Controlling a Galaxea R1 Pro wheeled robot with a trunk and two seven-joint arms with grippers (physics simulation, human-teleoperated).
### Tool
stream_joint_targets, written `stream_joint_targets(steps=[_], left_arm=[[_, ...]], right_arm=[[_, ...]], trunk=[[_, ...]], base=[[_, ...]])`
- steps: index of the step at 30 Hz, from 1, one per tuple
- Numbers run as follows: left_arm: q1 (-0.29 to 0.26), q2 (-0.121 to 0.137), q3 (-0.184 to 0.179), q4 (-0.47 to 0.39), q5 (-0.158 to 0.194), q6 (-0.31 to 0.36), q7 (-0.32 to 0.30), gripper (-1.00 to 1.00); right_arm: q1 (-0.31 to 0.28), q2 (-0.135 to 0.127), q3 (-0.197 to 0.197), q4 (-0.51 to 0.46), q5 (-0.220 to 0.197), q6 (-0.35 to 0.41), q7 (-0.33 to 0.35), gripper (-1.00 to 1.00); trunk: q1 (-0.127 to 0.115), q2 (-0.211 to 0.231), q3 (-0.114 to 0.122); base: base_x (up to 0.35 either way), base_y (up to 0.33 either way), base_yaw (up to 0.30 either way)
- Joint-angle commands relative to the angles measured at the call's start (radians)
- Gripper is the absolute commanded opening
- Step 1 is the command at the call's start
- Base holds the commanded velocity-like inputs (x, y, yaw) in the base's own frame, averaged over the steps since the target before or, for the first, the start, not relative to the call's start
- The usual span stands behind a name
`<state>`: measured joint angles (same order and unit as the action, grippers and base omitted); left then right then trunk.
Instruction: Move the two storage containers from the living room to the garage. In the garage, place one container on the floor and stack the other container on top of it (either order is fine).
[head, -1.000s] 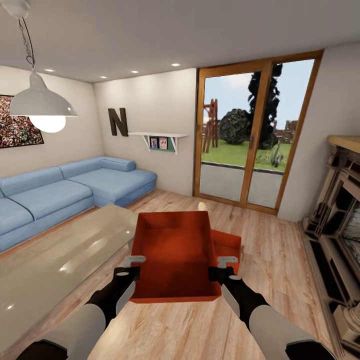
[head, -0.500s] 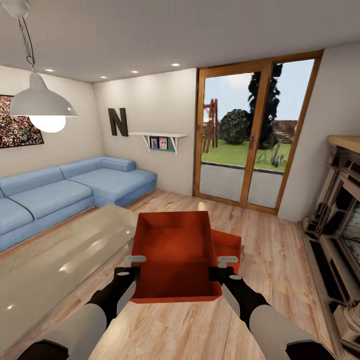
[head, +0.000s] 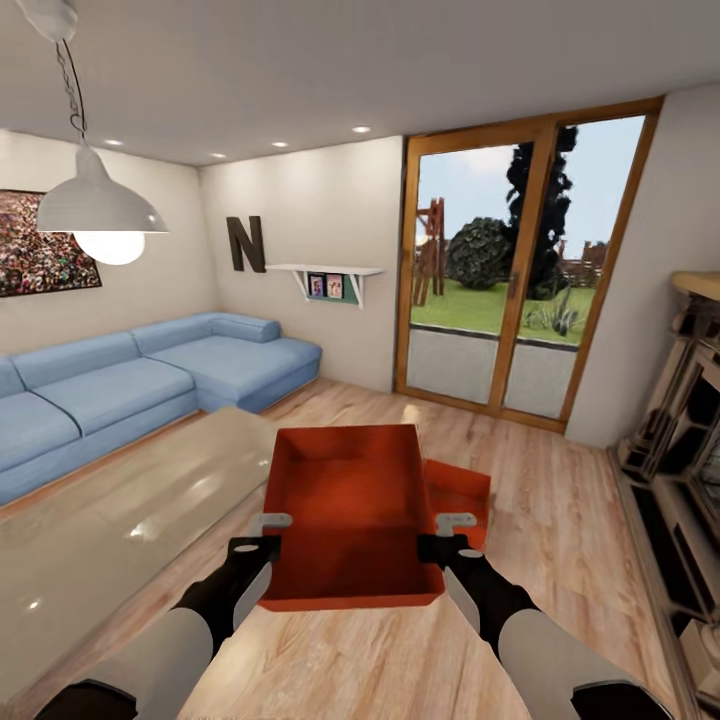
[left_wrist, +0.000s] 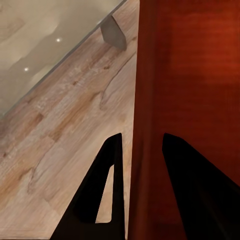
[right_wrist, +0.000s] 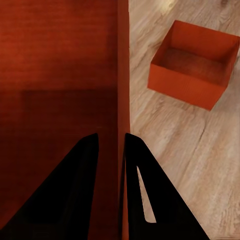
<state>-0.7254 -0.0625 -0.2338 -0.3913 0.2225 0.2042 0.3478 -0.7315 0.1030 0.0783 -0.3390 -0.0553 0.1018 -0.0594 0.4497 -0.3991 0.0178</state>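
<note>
I am in the living room, holding one red-orange storage container (head: 345, 505) in front of me, above the wood plank floor. My left gripper (head: 268, 524) is shut on its left wall (left_wrist: 150, 90), one finger inside and one outside. On the opposite wall (right_wrist: 123, 70) my right gripper (head: 456, 522) is shut the same way. The second storage container (head: 462, 488) rests on the planks just beyond the held one, to its right, and the right wrist view shows it (right_wrist: 192, 65) open and empty.
A glossy low table (head: 110, 510) lies at my left, with a blue corner sofa (head: 130, 375) behind it. Wood-framed glass doors (head: 510, 290) stand ahead and a fireplace (head: 690, 460) lines the right wall. A pendant lamp (head: 100, 210) hangs at upper left.
The whole picture has shifted slightly to the right, so the camera has moved. Both grippers keep the same hold on the container.
</note>
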Motion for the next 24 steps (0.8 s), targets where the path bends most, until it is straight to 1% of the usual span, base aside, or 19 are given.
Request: stream_joint_targets(steps=[1,9,15,21,24], left_arm=[[0.0,0.009,0.001,-0.004,-0.026,-0.008,0.011,-1.0],[0.0,0.009,0.001,-0.004,-0.026,-0.008,0.013,-1.0],[0.0,0.009,0.002,-0.004,-0.026,-0.008,0.013,-1.0],[0.0,0.009,0.037,-0.004,-0.026,-0.008,0.011,-1.0],[0.0,0.009,0.041,-0.004,-0.026,-0.008,0.011,-1.0]], right_arm=[[0.0,-0.002,-0.02,0.0,0.002,0.011,-0.007,-1.0],[0.0,-0.002,-0.02,0.0,0.002,0.017,-0.007,-1.0],[0.0,0.0,-0.02,0.0,0.002,0.006,-0.008,-1.0],[0.0,0.0,-0.019,-0.008,0.002,0.001,-0.012,-1.0],[0.0,0.0,-0.018,-0.011,0.002,0.001,-0.012,-1.0]], trunk=[[0.0,-0.001,0.0],[0.0,-0.001,0.0],[0.0,-0.001,0.0],[0.0,-0.001,0.0],[0.0,-0.001,0.0]], base=[[0.0,0.0,0.26],[0.0,0.0,0.272],[0.0,0.0,0.281],[0.0,0.0,0.298],[0.0,0.0,0.3]])
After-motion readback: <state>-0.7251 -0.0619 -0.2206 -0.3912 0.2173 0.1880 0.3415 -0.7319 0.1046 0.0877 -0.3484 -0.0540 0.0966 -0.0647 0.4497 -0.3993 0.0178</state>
